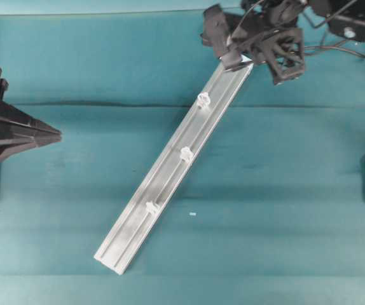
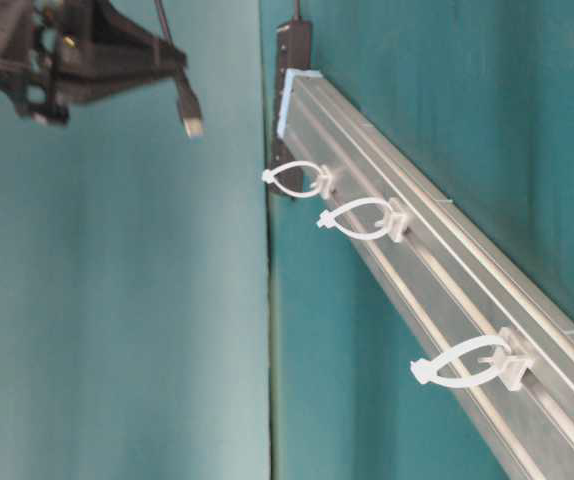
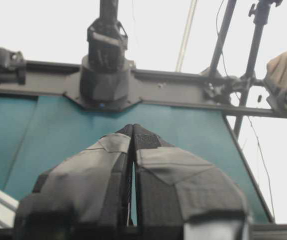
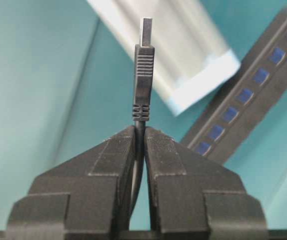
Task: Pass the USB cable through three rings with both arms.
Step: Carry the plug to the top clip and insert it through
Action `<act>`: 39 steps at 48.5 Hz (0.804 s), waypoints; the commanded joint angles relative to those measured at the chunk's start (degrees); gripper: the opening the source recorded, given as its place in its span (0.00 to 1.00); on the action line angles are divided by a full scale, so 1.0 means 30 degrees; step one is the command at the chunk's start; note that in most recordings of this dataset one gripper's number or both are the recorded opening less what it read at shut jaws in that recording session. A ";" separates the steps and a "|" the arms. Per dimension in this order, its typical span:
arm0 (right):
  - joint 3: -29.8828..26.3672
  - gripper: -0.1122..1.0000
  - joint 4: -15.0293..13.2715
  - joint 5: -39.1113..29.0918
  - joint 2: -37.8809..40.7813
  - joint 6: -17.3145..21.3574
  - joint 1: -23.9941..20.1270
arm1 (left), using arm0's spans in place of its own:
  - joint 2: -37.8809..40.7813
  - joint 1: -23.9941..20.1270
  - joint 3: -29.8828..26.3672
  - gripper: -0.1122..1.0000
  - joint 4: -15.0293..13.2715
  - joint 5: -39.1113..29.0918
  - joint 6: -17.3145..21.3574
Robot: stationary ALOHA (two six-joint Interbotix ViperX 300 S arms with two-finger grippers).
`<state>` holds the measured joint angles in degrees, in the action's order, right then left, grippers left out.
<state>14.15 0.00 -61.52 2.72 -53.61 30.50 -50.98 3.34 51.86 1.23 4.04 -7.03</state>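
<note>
The USB cable's black plug (image 4: 143, 65) sticks up from my right gripper (image 4: 140, 129), which is shut on the cord just below it. In the table-level view the plug (image 2: 189, 110) hangs in the air, clear of the rail's far end, under the right gripper (image 2: 177, 65). Three white rings (image 1: 203, 99) (image 1: 185, 153) (image 1: 151, 207) sit along the silver rail (image 1: 170, 190); the nearest ring (image 2: 297, 180) is apart from the plug. My left gripper (image 1: 58, 135) rests shut at the left edge with nothing in it (image 3: 132, 129).
The black hub bar (image 4: 248, 90) with blue sockets lies beside the rail's far end (image 4: 193, 75). The right arm (image 1: 284, 51) crowds the top of the overhead view. A small white scrap (image 1: 192, 214) lies on the teal cloth right of the rail.
</note>
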 commanded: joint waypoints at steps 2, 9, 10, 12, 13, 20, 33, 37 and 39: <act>0.0234 0.17 -0.0029 0.1260 0.0410 -0.1025 -0.0029 | 0.0176 0.0029 -0.0645 0.09 0.0029 0.0059 -0.0029; 0.0879 0.17 -0.0029 0.2549 0.0645 -0.2402 0.0059 | 0.0205 0.0000 -0.0703 0.09 0.0029 0.0059 -0.0029; 0.1025 0.17 -0.0029 0.2754 0.0645 -0.2607 0.0088 | 0.0176 0.0000 -0.0703 0.09 0.0029 0.0059 -0.0029; 0.1260 0.17 -0.0029 0.3164 0.0645 -0.3076 0.0117 | 0.0176 0.0000 -0.0703 0.09 0.0029 0.0059 -0.0029; 0.1436 0.18 -0.0029 0.3369 0.0674 -0.3281 0.0176 | 0.0205 0.0000 -0.0703 0.09 0.0029 0.0029 -0.0029; 0.2578 0.17 0.0000 0.4951 0.0674 -0.4805 0.0205 | 0.0205 0.0029 -0.0703 0.09 0.0029 -0.0088 -0.0029; 0.3398 0.17 0.0088 0.6855 0.1055 -0.5273 0.0029 | 0.0234 0.0000 -0.0703 0.09 0.0088 -0.0146 -0.0029; 0.3369 0.18 0.0088 0.7207 0.1201 -0.5303 -0.0088 | 0.0234 0.0000 -0.0703 0.09 0.0029 -0.0322 -0.0059; 0.3369 0.18 0.0146 0.7324 0.1260 -0.5420 -0.0117 | 0.0234 0.0000 -0.0703 0.09 0.0029 -0.0381 -0.0059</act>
<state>24.52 0.18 -40.43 5.89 -68.99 30.76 -50.71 3.34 51.50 1.23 2.99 -7.12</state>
